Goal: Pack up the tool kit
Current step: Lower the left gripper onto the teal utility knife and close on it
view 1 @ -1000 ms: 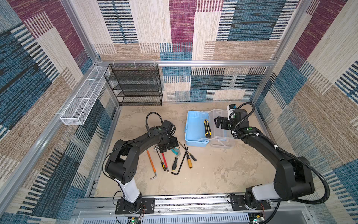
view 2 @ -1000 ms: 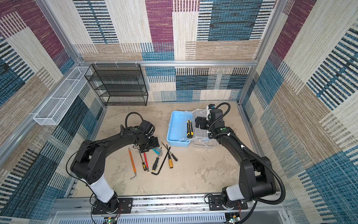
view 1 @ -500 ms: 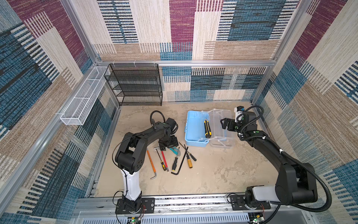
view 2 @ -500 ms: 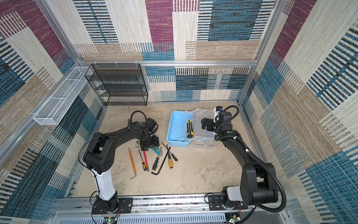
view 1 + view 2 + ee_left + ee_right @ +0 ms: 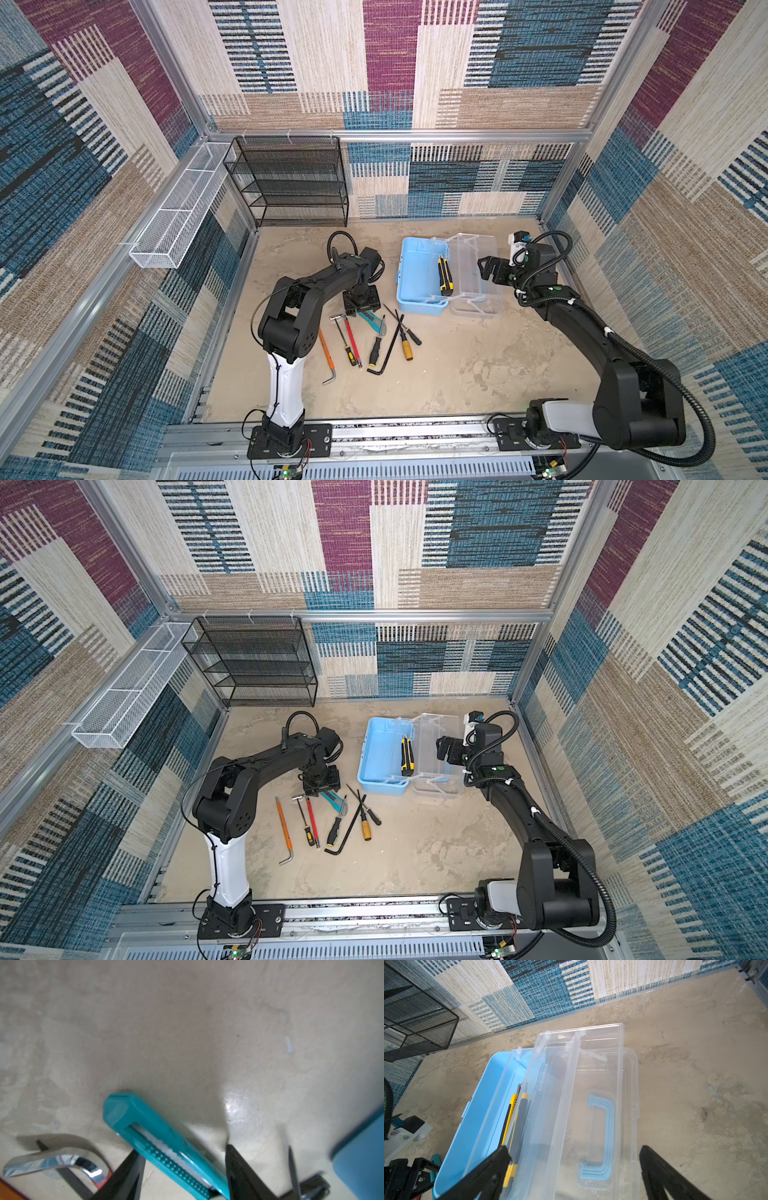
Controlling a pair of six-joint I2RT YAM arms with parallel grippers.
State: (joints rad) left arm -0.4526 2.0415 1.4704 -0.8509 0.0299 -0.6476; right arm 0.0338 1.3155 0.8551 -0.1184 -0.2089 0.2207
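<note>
Two things could spoil this pick. Your left pincer is down at the worktop, jaws apart on either side of the teal knife. That knife lies near the middle of the worktop and runs slantwise across the gap, not square to it. I judge that a squeeze on a slanted, slick plastic body may twist it or squirt it out. The hold also looks close to one end, so the long free end could droop or swing on the lift. Just beside the jaws lie a chrome hex key and a thin screwdriver shaft. A sideways drag could snag either one and scatter its neighbours.

The light blue box sits toward the far edge, right of centre, with the clear tray just beside its opening. A yellow knife lies where the two meet; I cannot tell which one holds it. Your right pincer hangs spread wide and empty above that tray, so a careless carry could bump it or clip the tray's rim.
</note>
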